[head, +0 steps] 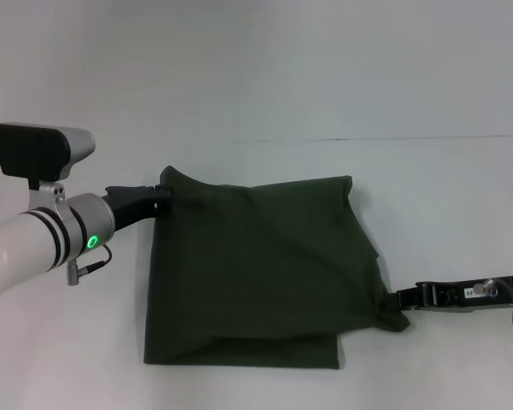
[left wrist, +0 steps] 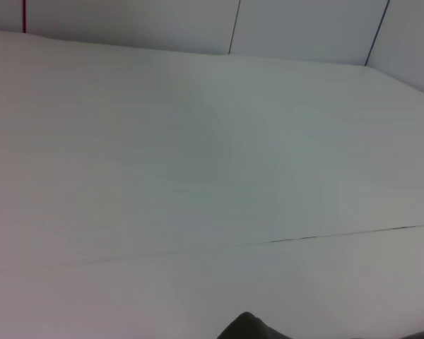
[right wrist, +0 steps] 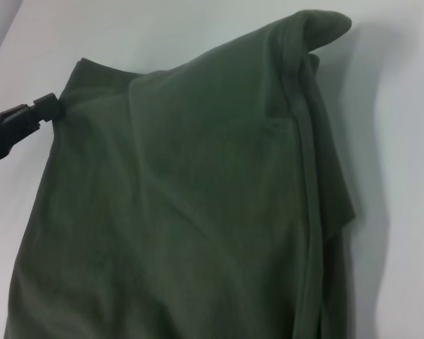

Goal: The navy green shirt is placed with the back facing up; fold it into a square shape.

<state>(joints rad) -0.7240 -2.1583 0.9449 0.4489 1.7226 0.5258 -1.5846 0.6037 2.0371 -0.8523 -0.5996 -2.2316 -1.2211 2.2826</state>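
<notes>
Pinching shirt corners: left tool, right tool.

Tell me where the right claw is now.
In the head view the right claw sits low on the robot's right side of the white table, pinching the near right corner of the dark olive-green cloth shirt.

A: Colours? The soft short-sleeved cloth shirt is dark olive green all over, plain, no print showing.

B: Agreed. The flat table surface is plain white with one thin dark seam line. The left arm's black-fingered gripper has a white sleeve with black bands and a green ring light.

A: The right arm's black gripper carries a silver-grey wrist.
</notes>
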